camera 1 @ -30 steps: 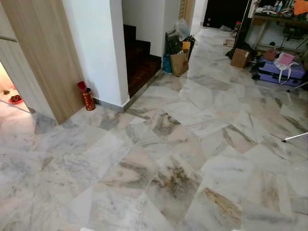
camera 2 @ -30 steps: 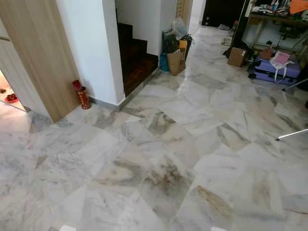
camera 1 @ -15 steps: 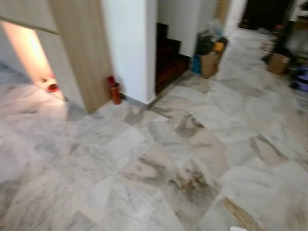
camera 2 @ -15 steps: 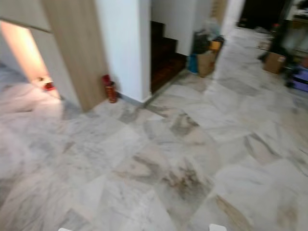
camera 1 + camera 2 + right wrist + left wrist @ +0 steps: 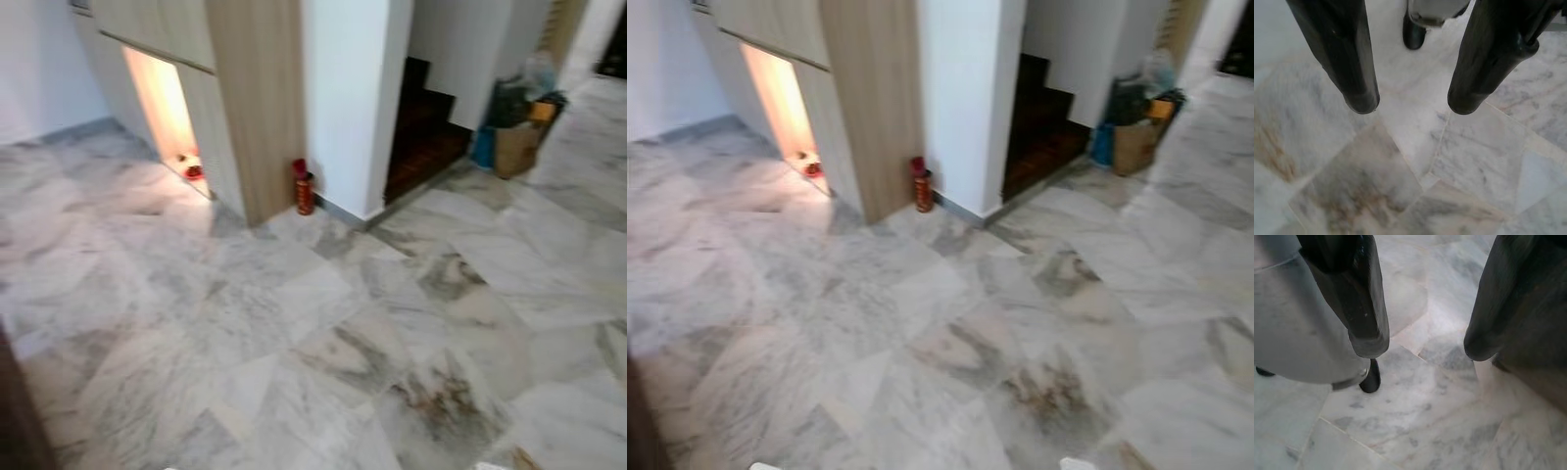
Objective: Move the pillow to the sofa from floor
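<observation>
Bare marble floor (image 5: 323,333) lies ahead of me in the eye views. In the left wrist view my left gripper (image 5: 1425,345) hangs open over the marble floor (image 5: 1415,416), nothing between its black fingers (image 5: 1369,328). In the right wrist view my right gripper (image 5: 1413,103) is open too, pointing down at the floor tiles (image 5: 1400,161), with nothing held. My own leg and black foot (image 5: 1370,377) stand beside the left gripper.
A wooden cabinet (image 5: 250,88) with a lit niche (image 5: 167,108) stands ahead left, beside a white wall (image 5: 348,88). A red cylinder (image 5: 303,188) stands at the cabinet's foot. Dark stairs (image 5: 423,127) and bags (image 5: 514,127) lie to the right. A dark edge (image 5: 18,411) shows at lower left.
The whole view has swung left: cabinet, wall and stairs shifted right, the purple suitcase and shelf on the right left the picture, and the lit niche and a white wall came in.
</observation>
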Tool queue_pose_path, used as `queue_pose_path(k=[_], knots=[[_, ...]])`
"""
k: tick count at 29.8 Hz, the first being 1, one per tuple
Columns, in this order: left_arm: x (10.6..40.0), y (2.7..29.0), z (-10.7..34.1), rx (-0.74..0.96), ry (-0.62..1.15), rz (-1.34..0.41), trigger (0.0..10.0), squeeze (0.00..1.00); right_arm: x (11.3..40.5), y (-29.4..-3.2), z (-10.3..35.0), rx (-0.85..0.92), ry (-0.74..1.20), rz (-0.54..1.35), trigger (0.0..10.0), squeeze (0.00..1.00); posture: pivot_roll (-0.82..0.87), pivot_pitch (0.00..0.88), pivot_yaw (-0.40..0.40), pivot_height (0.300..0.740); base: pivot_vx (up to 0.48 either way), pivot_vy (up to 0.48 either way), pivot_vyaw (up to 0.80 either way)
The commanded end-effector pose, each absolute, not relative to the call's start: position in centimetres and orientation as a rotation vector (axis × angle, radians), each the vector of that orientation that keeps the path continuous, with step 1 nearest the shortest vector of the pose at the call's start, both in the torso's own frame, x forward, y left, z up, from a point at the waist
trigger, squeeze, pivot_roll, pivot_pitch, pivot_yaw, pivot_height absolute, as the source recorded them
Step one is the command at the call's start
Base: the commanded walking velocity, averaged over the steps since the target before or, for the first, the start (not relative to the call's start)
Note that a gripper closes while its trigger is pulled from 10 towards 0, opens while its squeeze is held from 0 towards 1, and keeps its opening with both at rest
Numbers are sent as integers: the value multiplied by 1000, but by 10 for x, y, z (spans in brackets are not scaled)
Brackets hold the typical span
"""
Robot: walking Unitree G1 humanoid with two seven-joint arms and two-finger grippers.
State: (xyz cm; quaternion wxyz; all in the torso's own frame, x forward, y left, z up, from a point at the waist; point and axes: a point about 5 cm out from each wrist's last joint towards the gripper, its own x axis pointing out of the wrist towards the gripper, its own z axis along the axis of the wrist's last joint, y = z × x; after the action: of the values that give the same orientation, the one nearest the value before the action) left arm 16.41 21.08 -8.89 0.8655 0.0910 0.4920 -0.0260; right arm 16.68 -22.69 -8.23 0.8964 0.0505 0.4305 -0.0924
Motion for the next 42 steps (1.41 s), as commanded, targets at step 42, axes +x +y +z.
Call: queue_pose_path(k=[42], knots=[[156,222,-90,186,1054,-23,10000,0,166,-212,-86,179,901,-189,10000,0,-52,10,14,740,0,0,724]])
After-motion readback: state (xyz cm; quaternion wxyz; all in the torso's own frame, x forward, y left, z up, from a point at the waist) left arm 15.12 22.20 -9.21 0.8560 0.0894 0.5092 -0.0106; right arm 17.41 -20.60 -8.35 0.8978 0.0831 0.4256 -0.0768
